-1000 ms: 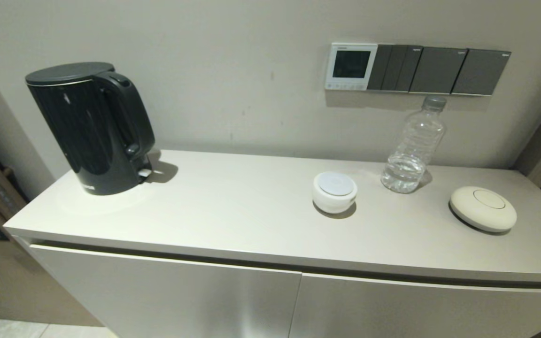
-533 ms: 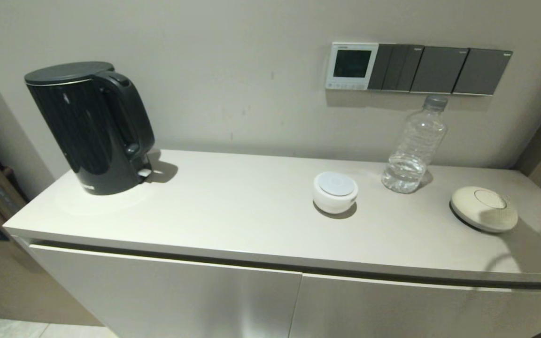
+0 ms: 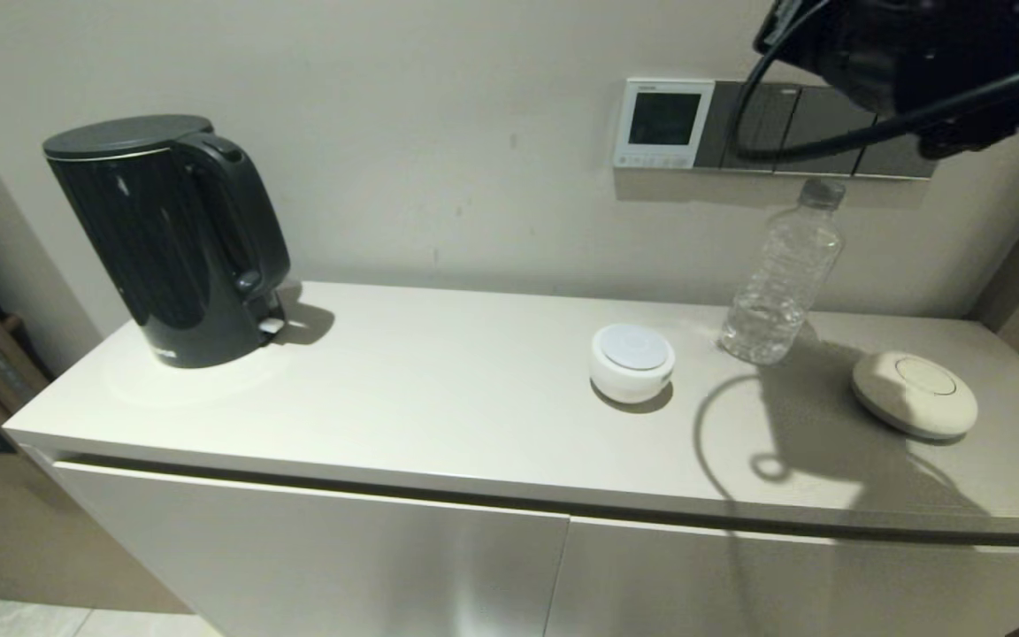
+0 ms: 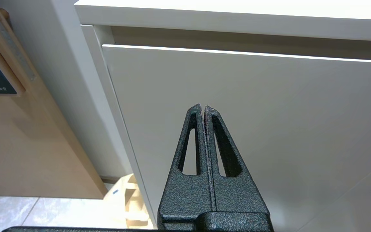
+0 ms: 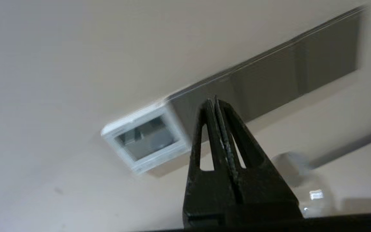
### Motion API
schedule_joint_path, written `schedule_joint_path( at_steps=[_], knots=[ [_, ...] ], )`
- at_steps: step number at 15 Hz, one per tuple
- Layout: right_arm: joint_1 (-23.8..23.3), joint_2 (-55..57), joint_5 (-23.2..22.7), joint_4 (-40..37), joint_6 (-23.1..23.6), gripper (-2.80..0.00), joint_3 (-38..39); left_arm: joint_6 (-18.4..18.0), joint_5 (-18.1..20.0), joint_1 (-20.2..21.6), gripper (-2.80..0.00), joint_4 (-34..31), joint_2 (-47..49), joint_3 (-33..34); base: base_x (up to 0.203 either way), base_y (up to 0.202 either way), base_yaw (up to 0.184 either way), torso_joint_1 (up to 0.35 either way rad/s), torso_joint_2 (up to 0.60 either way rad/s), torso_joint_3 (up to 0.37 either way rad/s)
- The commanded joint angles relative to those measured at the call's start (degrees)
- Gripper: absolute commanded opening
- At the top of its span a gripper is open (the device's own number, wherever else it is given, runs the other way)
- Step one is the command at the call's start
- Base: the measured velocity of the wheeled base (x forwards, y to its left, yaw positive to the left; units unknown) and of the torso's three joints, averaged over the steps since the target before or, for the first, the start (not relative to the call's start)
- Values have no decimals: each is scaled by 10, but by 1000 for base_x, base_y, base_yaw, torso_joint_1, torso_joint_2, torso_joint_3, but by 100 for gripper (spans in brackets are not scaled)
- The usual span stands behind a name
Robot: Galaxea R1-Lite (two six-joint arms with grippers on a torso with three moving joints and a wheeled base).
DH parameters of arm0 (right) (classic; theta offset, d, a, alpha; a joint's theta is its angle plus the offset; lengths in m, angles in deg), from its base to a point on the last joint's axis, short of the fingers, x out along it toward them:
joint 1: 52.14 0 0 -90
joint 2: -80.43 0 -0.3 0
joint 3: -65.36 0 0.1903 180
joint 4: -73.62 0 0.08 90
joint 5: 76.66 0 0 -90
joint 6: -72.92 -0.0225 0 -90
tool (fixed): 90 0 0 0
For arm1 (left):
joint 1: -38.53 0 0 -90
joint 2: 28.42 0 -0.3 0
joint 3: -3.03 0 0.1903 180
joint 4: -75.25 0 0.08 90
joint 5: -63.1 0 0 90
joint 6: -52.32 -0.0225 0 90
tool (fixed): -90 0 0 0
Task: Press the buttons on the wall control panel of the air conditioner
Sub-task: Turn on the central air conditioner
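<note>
The air conditioner's wall control panel (image 3: 662, 123) is a small white-framed square with a dark screen, on the wall above the cabinet's right half; it also shows in the right wrist view (image 5: 147, 138). Its row of tiny pale buttons (image 3: 651, 162) runs along its lower edge. My right arm (image 3: 899, 53) hangs at the head view's top right, in front of the dark grey switch plates (image 3: 828, 133); its fingertips are at that view's top edge. My right gripper (image 5: 214, 102) is shut and empty, off the wall, just right of the panel. My left gripper (image 4: 202, 108) is shut, parked low before the cabinet door.
On the cabinet top (image 3: 439, 389) stand a black kettle (image 3: 169, 234) at the left, a white round dish (image 3: 632, 361), a clear water bottle (image 3: 782, 274) below the switch plates, and a cream disc (image 3: 915, 394) at the right. A black cable (image 3: 828, 146) loops from my right arm.
My right arm has come into the head view at the top right, now covering part of the switch plates; its shadow has spread over the cabinet's right side. Nothing else moved.
</note>
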Motion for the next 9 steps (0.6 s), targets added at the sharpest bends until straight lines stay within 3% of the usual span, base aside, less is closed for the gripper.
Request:
schedule_joint_path(
  at_steps=[1, 6, 9],
  knots=[
    [4, 69, -3, 2, 0, -280, -12, 0, 0, 0, -280, 0, 0, 0, 0, 0, 0, 0, 0, 0],
    [2, 85, -32, 24, -5, -280, 39, -1, 0, 1, -280, 0, 0, 0, 0, 0, 0, 0, 0, 0],
    [-3, 83, -85, 69, -2, -280, 90, -1, 0, 0, -280, 0, 0, 0, 0, 0, 0, 0, 0, 0]
  ],
)
